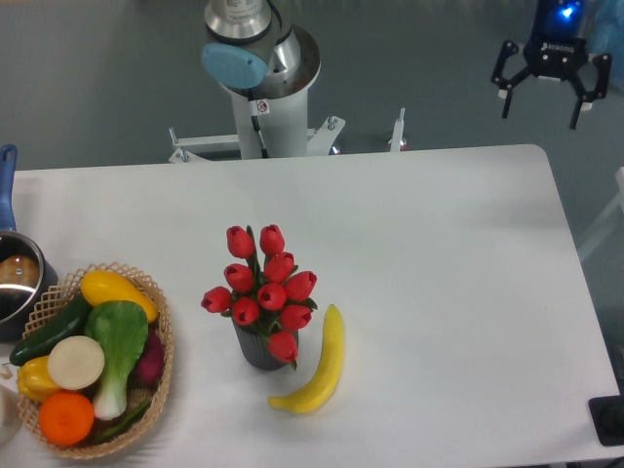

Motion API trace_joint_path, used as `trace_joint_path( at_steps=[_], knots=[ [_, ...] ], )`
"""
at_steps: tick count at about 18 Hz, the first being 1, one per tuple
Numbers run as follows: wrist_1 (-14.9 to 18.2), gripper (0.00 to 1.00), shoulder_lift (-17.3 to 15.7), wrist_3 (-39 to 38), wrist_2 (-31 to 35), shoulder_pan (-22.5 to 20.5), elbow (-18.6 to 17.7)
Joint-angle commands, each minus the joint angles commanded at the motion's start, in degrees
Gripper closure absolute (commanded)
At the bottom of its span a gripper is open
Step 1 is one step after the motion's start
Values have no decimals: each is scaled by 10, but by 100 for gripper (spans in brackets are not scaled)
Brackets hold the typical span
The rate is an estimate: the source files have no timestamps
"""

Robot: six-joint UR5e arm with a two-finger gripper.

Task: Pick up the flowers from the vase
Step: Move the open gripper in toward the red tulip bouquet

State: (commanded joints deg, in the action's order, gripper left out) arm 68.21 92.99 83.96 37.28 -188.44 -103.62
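Gripper (542,100) hovering off-table, fingers spread; red tulips (261,289) sitting untouched in ribbed grey vase (259,352), well away, awaiting approach.

arm (261,73): silver-grey | blue cap | black gripper (541,100), blue light

White lettering on the end effector (539,105) is too small to read.
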Motion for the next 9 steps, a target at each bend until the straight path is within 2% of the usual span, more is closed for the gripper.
trace_joint_path(
  at_steps=[4, 7, 9],
  knots=[
    [-58, 0, 21, -11, -24, 57, -3],
    [-68, 0, 42, -15, -25, 113, -3],
    [-67, 0, 47, -15, -28, 134, -4]
  ],
)
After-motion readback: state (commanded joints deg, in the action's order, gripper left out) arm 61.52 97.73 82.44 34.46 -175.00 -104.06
